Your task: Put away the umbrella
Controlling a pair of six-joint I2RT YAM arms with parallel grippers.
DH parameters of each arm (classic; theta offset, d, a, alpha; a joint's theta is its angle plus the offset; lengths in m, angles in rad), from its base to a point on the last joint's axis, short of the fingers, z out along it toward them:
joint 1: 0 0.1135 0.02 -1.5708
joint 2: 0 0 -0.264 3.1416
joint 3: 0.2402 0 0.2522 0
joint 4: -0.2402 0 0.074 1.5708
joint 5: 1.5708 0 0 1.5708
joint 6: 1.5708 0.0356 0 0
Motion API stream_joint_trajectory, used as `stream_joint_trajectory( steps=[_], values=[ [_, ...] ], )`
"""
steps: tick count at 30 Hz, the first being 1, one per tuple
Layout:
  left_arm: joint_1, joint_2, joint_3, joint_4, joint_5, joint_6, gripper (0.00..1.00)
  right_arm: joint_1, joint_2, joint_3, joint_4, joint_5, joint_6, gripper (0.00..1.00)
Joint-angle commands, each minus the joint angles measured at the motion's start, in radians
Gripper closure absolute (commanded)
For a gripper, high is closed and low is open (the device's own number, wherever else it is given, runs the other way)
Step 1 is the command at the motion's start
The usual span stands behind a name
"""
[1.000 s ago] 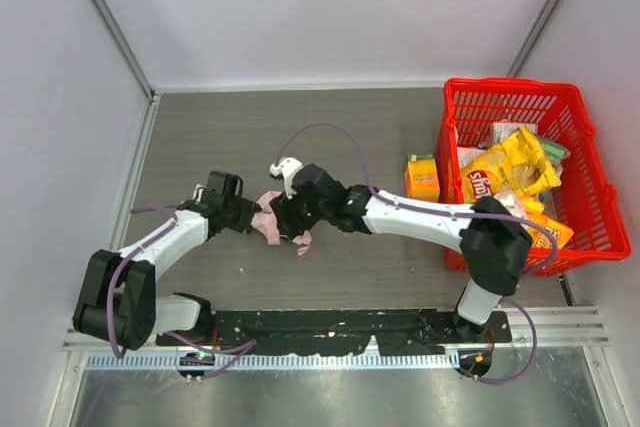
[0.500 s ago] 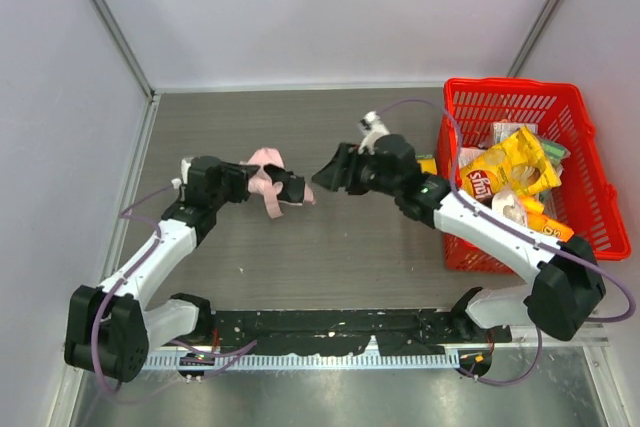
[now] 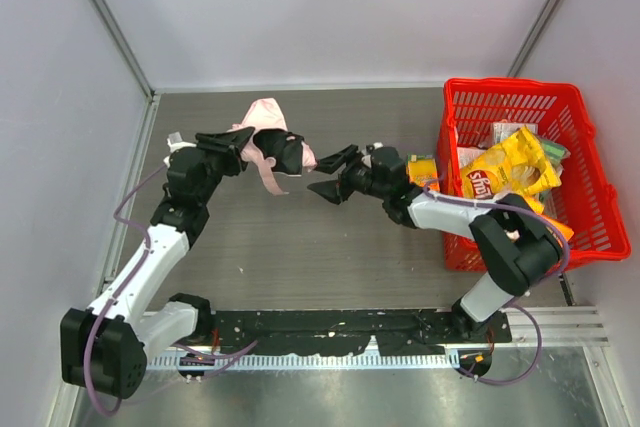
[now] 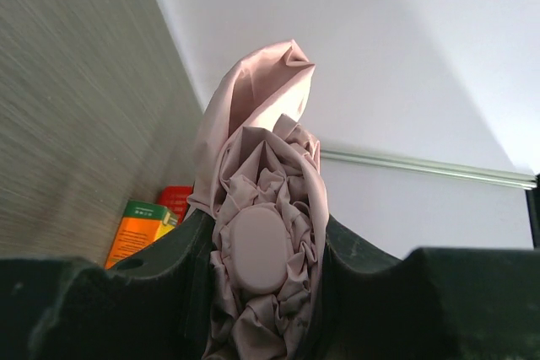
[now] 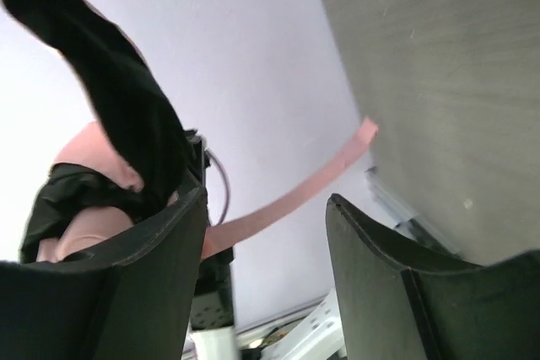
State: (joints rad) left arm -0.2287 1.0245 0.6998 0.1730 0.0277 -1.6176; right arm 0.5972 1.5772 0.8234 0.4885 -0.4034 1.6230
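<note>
The pale pink umbrella (image 3: 262,119) is folded and bunched, held up off the table by my left gripper (image 3: 252,149). In the left wrist view its crumpled fabric (image 4: 263,246) fills the gap between the two dark fingers, and my left gripper (image 4: 261,301) is shut on it. The narrow pink strap (image 3: 270,181) dangles below. My right gripper (image 3: 333,175) hovers just right of the umbrella, pointing at it, open and holding nothing. In the right wrist view the strap (image 5: 291,196) crosses the gap between the fingers of my right gripper (image 5: 266,208), farther off and not touched.
A red basket (image 3: 520,84) stands at the right with a yellow chip bag (image 3: 510,172) and other packets in it. An orange carton (image 3: 423,175) stands against its left wall, behind the right arm. Grey walls close in the back and both sides.
The left arm has lifted the umbrella up and toward the back. The right gripper has let go of the bundle, drawn back to the right and now faces it again, jaws apart.
</note>
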Motion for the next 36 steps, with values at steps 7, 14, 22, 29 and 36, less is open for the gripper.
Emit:
stream_joint_trajectory(
  steps=[7,14,22,29,36],
  values=[
    [0.002,-0.063,0.047,0.181,0.040,-0.085,1.00,0.136,0.159,-0.037,0.545,0.038,0.544,0.37],
    [0.002,-0.075,0.055,0.204,0.040,-0.088,1.00,0.200,0.248,-0.058,0.668,0.063,0.638,0.43],
    [0.002,-0.081,0.061,0.215,0.046,-0.079,1.00,0.204,0.095,-0.158,0.467,0.136,0.447,0.25],
    [0.002,-0.092,0.066,0.224,0.046,-0.070,1.00,0.207,0.043,-0.152,0.416,0.124,0.419,0.27],
    [0.002,-0.092,0.058,0.249,0.055,-0.102,1.00,0.226,0.072,-0.106,0.438,0.133,0.483,0.33]
  ],
)
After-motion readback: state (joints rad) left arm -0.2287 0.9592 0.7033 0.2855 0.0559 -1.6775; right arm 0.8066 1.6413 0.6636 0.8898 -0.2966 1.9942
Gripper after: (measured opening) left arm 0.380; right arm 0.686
